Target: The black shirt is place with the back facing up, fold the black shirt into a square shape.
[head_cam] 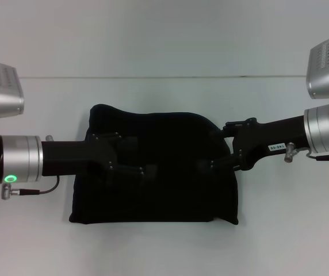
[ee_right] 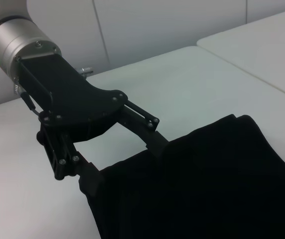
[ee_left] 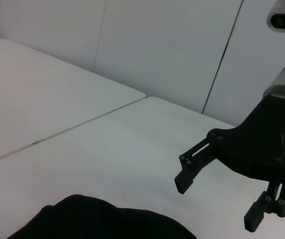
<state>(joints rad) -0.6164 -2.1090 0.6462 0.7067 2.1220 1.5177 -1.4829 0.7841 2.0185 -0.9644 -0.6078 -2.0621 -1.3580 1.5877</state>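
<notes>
The black shirt [head_cam: 153, 198] lies folded into a rough square in the middle of the white table [head_cam: 38, 241]. My left gripper [head_cam: 138, 155] reaches in from the left over the shirt's left half. In the right wrist view it is open [ee_right: 122, 162] and empty, its fingertips [ee_right: 155, 143] at the shirt's edge [ee_right: 222, 184]. My right gripper [head_cam: 219, 145] reaches in from the right at the shirt's right edge. The left wrist view shows it open [ee_left: 219, 201] and empty above the table, with a corner of the shirt [ee_left: 97, 221] below.
The table's far edge [head_cam: 164, 77] meets a pale wall. A seam between two tabletops [ee_left: 82, 122] runs beyond the shirt. Bare white table surrounds the shirt on all sides.
</notes>
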